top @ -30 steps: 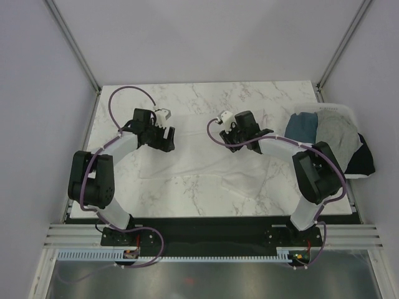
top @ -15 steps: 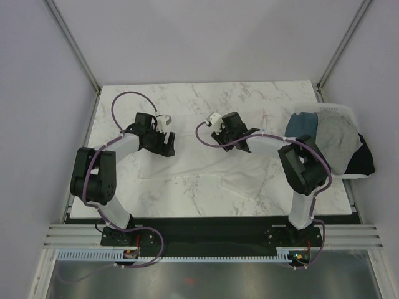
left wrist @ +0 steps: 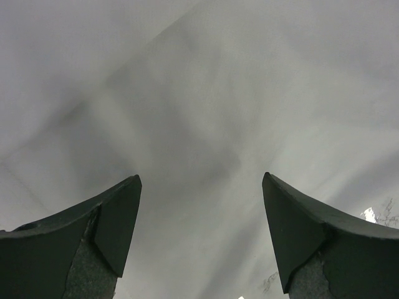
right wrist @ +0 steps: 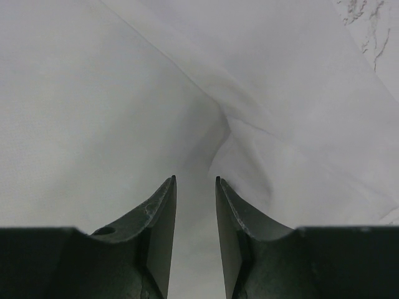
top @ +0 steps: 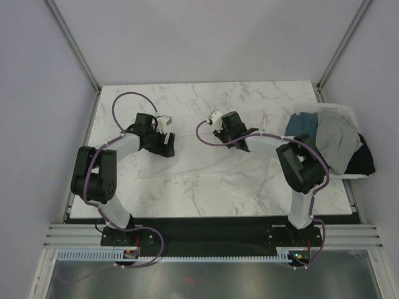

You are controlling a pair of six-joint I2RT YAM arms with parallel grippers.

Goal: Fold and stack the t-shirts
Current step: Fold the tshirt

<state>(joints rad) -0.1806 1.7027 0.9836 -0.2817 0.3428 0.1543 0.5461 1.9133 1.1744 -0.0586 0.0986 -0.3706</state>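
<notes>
A white t-shirt [top: 206, 167] lies spread on the marble table and fills the left wrist view [left wrist: 206, 87] and the right wrist view [right wrist: 93, 112]. My left gripper [top: 167, 148] is over its far left part, with the jaws wide open and empty [left wrist: 201, 177]. My right gripper [top: 240, 144] is low over its far right part, with the jaws only narrowly apart [right wrist: 195, 178]. A raised crease of the cloth runs into the gap. Teal-blue [top: 302, 124], light grey [top: 336, 138] and black [top: 363, 162] t-shirts lie piled at the right.
A white plastic bin [top: 340, 108] holding the coloured shirts stands at the table's right edge. Bare marble [top: 206, 99] shows behind the shirt and at the top right of the right wrist view [right wrist: 374, 25]. Frame posts stand at the back corners.
My right gripper has moved left along the shirt's far edge and its elbow has swung inward. My left gripper has shifted slightly and stays open.
</notes>
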